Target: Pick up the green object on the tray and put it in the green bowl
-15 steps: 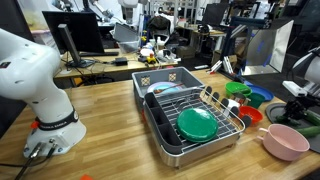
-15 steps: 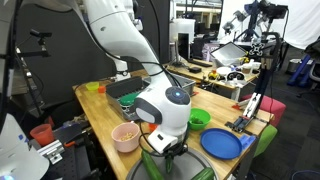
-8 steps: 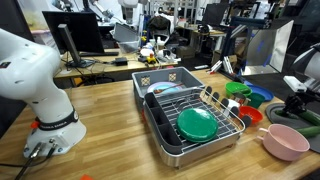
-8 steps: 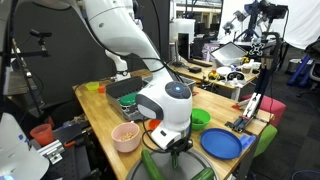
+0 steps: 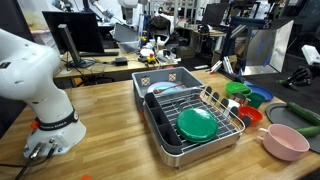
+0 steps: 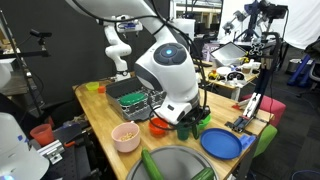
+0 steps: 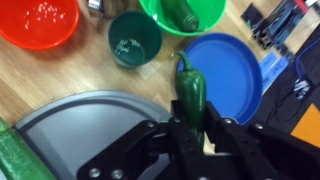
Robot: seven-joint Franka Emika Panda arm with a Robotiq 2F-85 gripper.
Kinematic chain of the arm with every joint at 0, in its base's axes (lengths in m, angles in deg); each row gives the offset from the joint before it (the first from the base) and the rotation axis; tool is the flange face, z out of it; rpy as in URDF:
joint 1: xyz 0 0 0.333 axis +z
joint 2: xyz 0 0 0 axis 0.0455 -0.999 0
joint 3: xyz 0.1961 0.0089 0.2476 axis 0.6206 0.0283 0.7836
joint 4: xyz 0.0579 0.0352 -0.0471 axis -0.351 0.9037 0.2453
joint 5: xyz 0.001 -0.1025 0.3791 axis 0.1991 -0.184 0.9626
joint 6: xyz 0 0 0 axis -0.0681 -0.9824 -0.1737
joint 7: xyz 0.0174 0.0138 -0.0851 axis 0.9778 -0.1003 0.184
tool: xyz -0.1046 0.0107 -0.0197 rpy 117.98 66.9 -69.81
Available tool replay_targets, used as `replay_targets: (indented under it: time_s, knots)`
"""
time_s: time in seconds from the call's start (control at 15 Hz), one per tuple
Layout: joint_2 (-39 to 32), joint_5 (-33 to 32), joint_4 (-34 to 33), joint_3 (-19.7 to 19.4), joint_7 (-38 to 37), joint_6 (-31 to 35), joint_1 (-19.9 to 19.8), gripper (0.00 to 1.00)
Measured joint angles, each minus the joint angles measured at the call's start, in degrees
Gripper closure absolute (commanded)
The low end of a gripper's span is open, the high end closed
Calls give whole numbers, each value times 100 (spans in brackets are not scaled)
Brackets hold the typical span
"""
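The green object, a round glossy disc [image 5: 197, 123], lies on the wire rack in the grey tray [image 5: 158, 128]. The small green bowl [image 5: 237, 89] stands right of the tray. It also shows in an exterior view [image 6: 204, 117] and at the top of the wrist view [image 7: 165, 15], with a dark green thing in it. My gripper [image 7: 195, 122] is shut on a dark green pepper-shaped object [image 7: 190, 90], not on the disc. It [image 6: 187, 120] hangs above the table edge by the green bowl and blue plate.
A blue plate [image 7: 228, 70], a dark teal cup [image 7: 135, 42] and a red bowl [image 7: 40, 20] lie below the gripper. A round grey plate [image 7: 85, 125] holds a cucumber [image 7: 10, 155]. A pink bowl [image 5: 285, 141] sits at the front right.
My gripper has risen from low over the round grey plate and moved toward the bowls, holding the dark green pepper-shaped object. The green disc has stayed in the tray.
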Motion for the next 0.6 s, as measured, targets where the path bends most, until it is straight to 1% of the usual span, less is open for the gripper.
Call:
replay_targets:
  time_s: [0.2,0.33,0.4,0.6]
  knots:
    - [458,581,-4,128,832,-589,-62,94]
    - [627,679,-1,125,1201,-1161,-9,94]
    - [675,676,3,120,1337,-1473,21,75]
    - [664,675,1,27,1342,-1509,119,75]
